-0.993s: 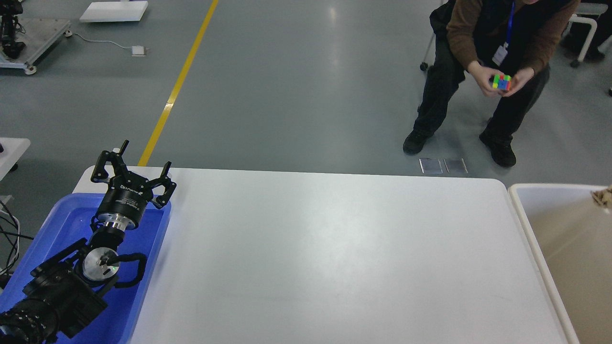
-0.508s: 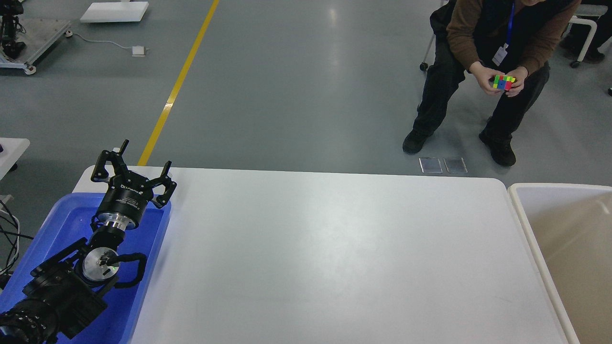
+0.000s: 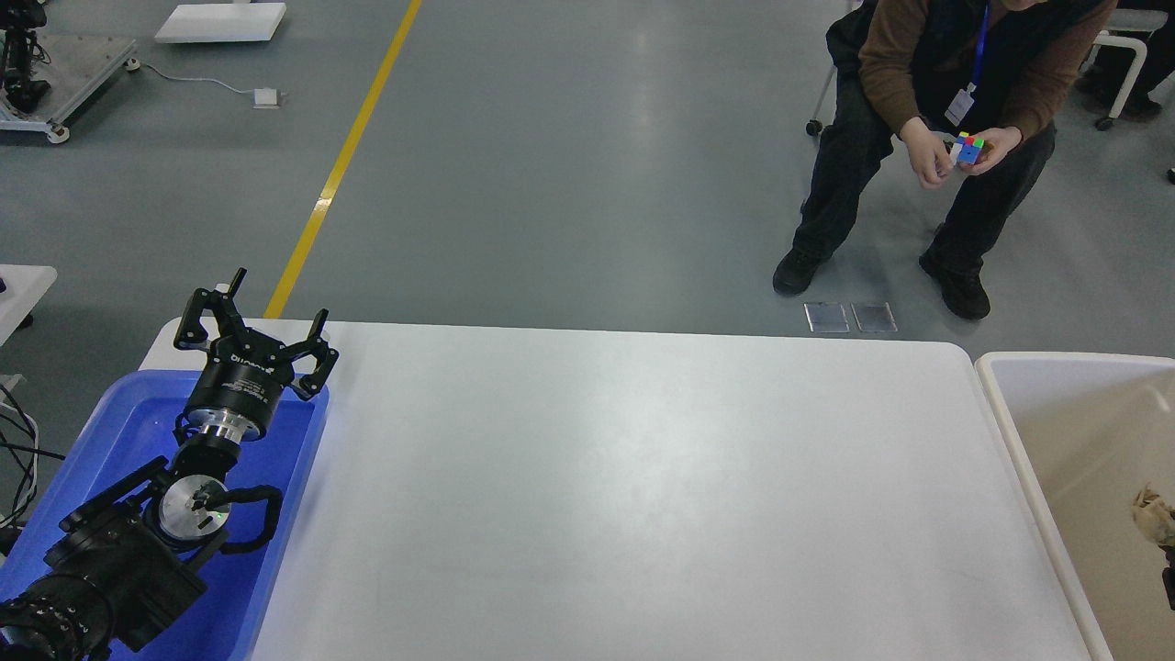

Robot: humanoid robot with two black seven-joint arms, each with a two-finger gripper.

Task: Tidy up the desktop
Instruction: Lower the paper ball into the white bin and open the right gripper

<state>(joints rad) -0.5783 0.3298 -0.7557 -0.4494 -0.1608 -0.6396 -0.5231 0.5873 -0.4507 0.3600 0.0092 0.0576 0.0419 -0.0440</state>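
Note:
The desktop [image 3: 643, 477] is a large white tabletop with rounded corners, and nothing lies on it. My left gripper [image 3: 257, 310] is open and empty. It hangs over the far end of the blue tray [image 3: 110, 413] at the desktop's left edge. A crumpled brown wad [image 3: 1153, 514] is held by my right gripper over the off-white bin [image 3: 1010, 431] at the right. A dark sliver [image 3: 1169, 588] at the right edge just below the wad is my right gripper, but its fingers do not show.
A person [image 3: 936, 83] sits beyond the table's far right, turning a coloured cube [image 3: 966, 150]. A yellow floor line [image 3: 340, 174] runs away from the far left corner. Another white table's corner [image 3: 23, 280] sits at the left.
The brown wad was at the bin's far rim, then out of sight, and is now held lower in view, over the bin, by my right gripper. The person has turned the cube. My left arm has not moved.

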